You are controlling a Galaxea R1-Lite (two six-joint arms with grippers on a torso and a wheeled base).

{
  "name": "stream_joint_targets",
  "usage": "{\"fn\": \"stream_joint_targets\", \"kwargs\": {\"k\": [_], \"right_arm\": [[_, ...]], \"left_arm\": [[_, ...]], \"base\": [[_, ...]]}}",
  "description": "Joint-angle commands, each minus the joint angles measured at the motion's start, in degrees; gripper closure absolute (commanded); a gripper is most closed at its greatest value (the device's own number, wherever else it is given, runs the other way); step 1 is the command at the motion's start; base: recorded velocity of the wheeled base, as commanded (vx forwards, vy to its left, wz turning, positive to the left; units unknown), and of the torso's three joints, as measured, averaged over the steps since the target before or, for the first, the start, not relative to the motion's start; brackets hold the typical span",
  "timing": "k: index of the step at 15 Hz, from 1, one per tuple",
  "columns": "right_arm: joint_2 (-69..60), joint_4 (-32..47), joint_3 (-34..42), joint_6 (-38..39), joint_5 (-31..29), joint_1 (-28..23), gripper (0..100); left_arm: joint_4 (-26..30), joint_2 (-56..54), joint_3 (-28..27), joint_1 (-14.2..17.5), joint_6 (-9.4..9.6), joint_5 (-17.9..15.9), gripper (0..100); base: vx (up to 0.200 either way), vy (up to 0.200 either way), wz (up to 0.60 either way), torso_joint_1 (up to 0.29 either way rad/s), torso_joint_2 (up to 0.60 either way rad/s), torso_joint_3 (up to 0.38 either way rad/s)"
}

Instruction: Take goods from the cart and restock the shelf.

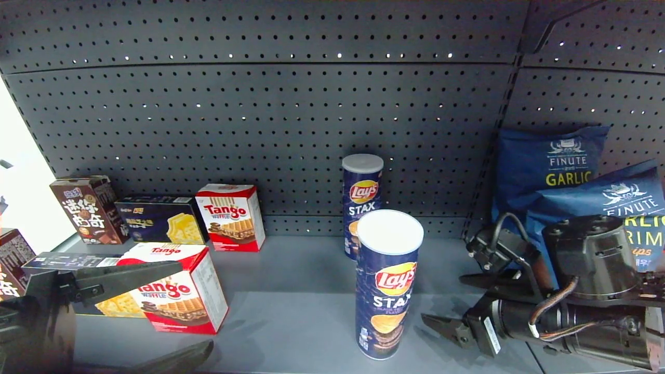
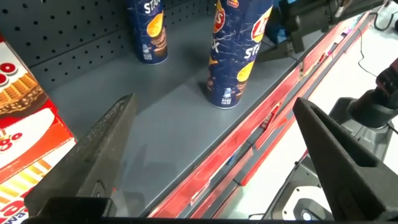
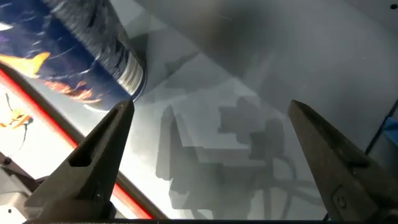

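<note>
Two dark blue chip cans stand upright on the grey shelf board point(image 1: 291, 311). The front can point(image 1: 387, 280) is near the shelf edge and the rear can point(image 1: 361, 200) is by the back wall. My right gripper point(image 1: 442, 297) is open and holds nothing, just right of the front can's base. In its wrist view the right gripper point(image 3: 210, 102) is above bare shelf with the can point(image 3: 81, 43) to one side. My left gripper point(image 1: 195, 306) is open at the lower left, in front of a red wafer box point(image 1: 182, 291). In its wrist view the left gripper point(image 2: 214, 102) faces both cans point(image 2: 236, 50).
Three snack boxes point(image 1: 166, 218) line the back left, with more boxes at the far left edge. Blue chip bags point(image 1: 550, 166) lean at the right behind my right gripper. A perforated back panel point(image 1: 260, 130) closes the shelf. A red strip point(image 2: 261, 124) runs along the front edge.
</note>
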Motion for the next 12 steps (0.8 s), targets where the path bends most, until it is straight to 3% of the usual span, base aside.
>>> {"fn": "stream_joint_targets", "kwargs": {"k": [1,12], "right_arm": [[1.58,-0.01,-0.77,-0.02,-0.12,0.65,0],[4.48,-0.09,-2.97,-0.02,-1.00,3.11,0]], "left_arm": [[-0.01,0.20,0.19,0.02,-0.03,-0.10,0],[-0.27,0.11,2.03,0.11,-0.21,-0.10,0]], "base": [[0.000,0.000,0.00,0.000,0.00,0.000],[0.000,0.000,0.00,0.000,0.00,0.000]]}}
